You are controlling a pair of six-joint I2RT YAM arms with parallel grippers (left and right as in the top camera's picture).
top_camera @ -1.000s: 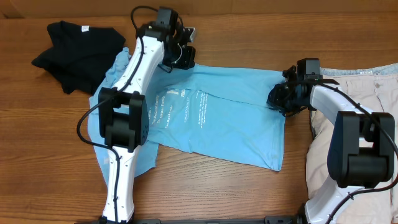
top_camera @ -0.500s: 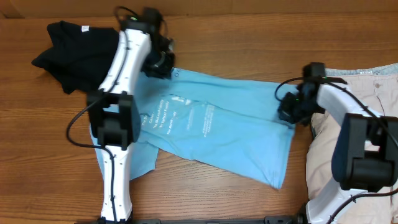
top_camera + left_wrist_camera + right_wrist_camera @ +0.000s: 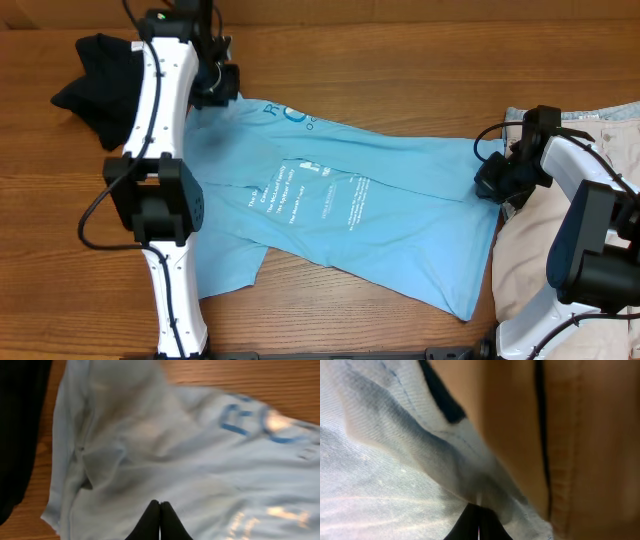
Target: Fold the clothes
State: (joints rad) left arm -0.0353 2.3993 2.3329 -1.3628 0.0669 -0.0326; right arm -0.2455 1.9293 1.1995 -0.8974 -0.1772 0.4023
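My left pincer (image 3: 216, 86) is shut but empty above the tee (image 3: 350, 215) at its far corner, right next to the black garment (image 3: 95, 70). My right pincer (image 3: 497, 184) is clamped on the opposite edge, just beside the shorts (image 3: 530, 270). There's plenty of bare table (image 3: 400, 70) beyond the tee.

Left tool (image 3: 214, 88) empty, right tool (image 3: 494, 186) clamped

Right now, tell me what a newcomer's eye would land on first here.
A light blue T-shirt with lettering lies spread slantwise across the middle of the wooden table. It is pinched at one end: the left claw is empty above its far-left corner, the right claw is shut on its right edge. A black garment sits bunched at the far left, and beige shorts lie at the right edge.
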